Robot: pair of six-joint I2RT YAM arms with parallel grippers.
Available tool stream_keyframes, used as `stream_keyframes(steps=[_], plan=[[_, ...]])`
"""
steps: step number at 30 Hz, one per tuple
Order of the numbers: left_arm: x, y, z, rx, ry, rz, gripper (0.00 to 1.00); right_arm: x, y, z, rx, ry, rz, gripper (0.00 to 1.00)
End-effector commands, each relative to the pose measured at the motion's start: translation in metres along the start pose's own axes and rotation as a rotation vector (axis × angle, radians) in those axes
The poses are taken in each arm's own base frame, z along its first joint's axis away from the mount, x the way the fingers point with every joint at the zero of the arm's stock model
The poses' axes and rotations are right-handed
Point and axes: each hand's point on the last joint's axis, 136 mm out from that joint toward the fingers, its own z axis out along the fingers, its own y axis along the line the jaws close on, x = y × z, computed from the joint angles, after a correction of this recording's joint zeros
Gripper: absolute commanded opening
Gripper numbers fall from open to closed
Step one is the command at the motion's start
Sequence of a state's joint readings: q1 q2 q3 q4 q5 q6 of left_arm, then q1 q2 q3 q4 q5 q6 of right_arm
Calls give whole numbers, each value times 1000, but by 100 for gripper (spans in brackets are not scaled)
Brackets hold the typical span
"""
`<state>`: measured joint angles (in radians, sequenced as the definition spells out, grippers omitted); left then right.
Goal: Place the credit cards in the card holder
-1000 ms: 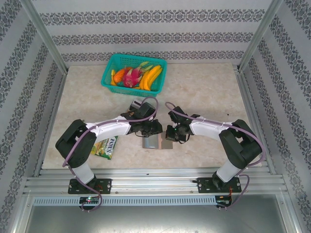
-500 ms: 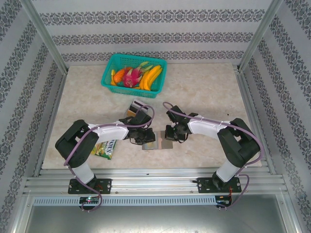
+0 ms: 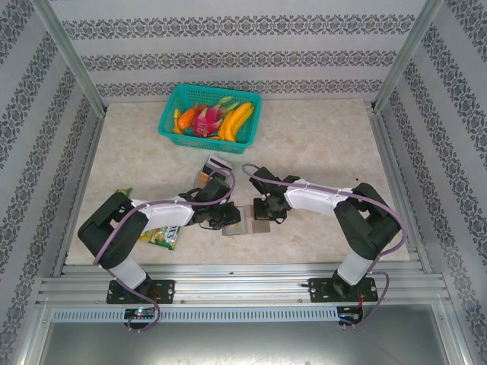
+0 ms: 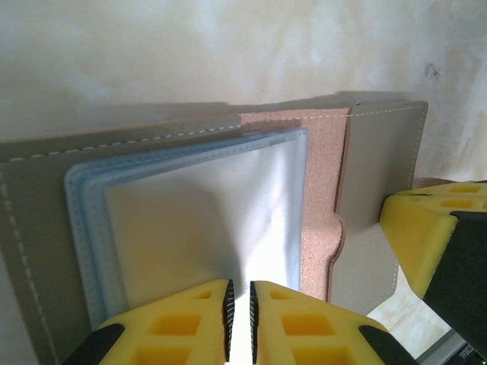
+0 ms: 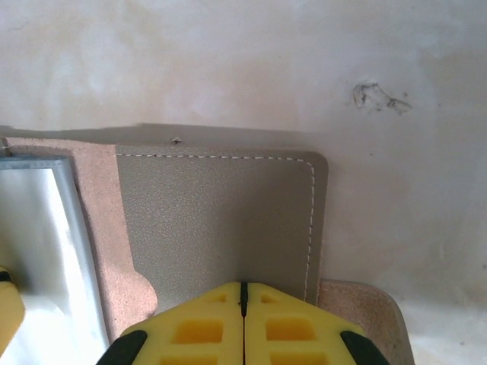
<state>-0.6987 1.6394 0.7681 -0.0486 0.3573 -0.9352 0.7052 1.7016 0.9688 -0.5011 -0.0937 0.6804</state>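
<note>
The left gripper has dropped lower and drawn slightly toward the near edge of the worktop, and the left arm's elbow has swung outward, uncovering more of the green-yellow snack packet [image 3: 163, 236] by the near left corner. The left gripper [image 3: 226, 217] sits over the left half of the card holder [image 3: 247, 226]. Its yellow fingers [image 4: 190, 319] are almost together, leaving only a thin slit, and they are over the middle of the top clear sleeve. The card holder lies open and flat near the middle of the near edge, with its tan lining showing beside the sleeves. The right gripper [image 3: 262, 211] is fully closed, and its fingertips [image 5: 205, 323] rest on the middle of the grey right panel.
</note>
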Motion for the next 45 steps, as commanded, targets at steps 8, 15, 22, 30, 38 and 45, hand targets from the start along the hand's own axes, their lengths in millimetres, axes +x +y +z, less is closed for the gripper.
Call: stream_keyframes(steps=[8,15,22,30,38,45], plan=[[-24,-25,-28,13,-70,78,26,-32,35,-61,-157,-197,-106,16],[-43,-34,-46,7,-160,81,29,-53,47,-98,-271,-278,-111,32],[-68,-23,-71,20,-270,-16,35,-75,50,-120,-316,-343,-146,48],[-103,8,-85,94,-326,-239,40,-98,68,-112,-260,-316,-277,41],[-119,44,-95,-37,-368,-349,50,-116,75,-89,-153,-272,-344,41],[-124,62,-83,-101,-370,-400,50,-123,81,-90,-172,-285,-317,42]])
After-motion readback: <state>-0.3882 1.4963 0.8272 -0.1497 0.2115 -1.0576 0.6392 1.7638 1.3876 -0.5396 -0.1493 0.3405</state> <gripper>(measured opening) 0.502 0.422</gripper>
